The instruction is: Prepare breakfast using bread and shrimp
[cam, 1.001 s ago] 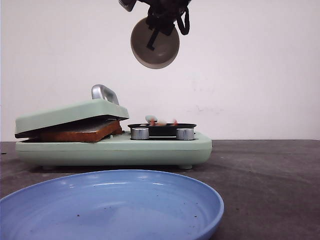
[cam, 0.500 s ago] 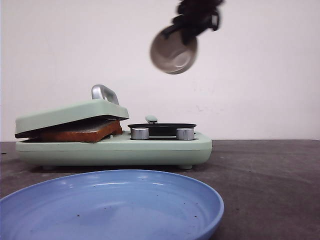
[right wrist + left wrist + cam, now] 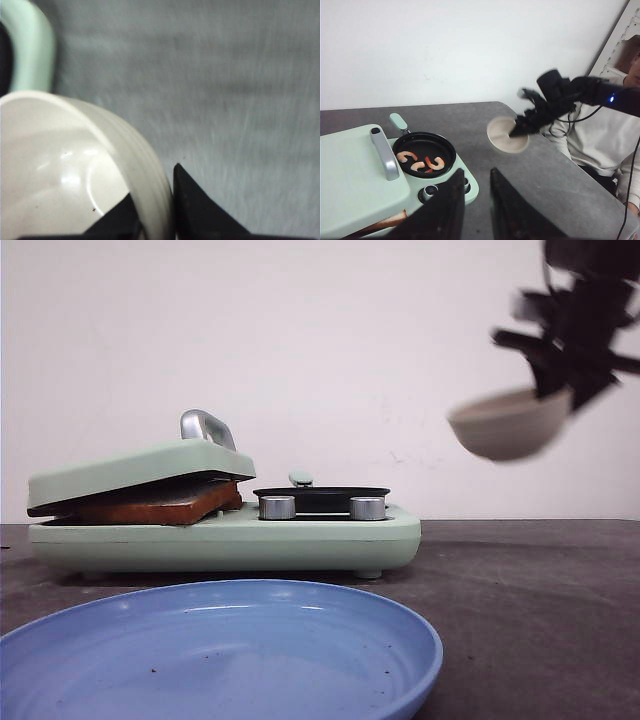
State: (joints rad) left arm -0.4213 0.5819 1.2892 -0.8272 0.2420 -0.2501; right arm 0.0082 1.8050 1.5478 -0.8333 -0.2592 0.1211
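Three shrimp [image 3: 421,162] lie in the black pan [image 3: 424,154] on the cooker [image 3: 225,535], right of its lid [image 3: 140,470], under which bread [image 3: 155,505] sits. Right pincer [image 3: 170,200] clamps a bowl's [image 3: 508,424] rim, right of the cooker. Left pincer [image 3: 477,192] is slightly parted, empty.

Lab-like test setup: bare white wall [image 3: 400,340], grey table [image 3: 530,590], seated onlooker [image 3: 600,135].

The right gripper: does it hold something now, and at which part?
Yes. The right gripper holds an empty beige bowl by its rim, with one of the jaws inside the bowl and the other outside. The left gripper holds nothing.
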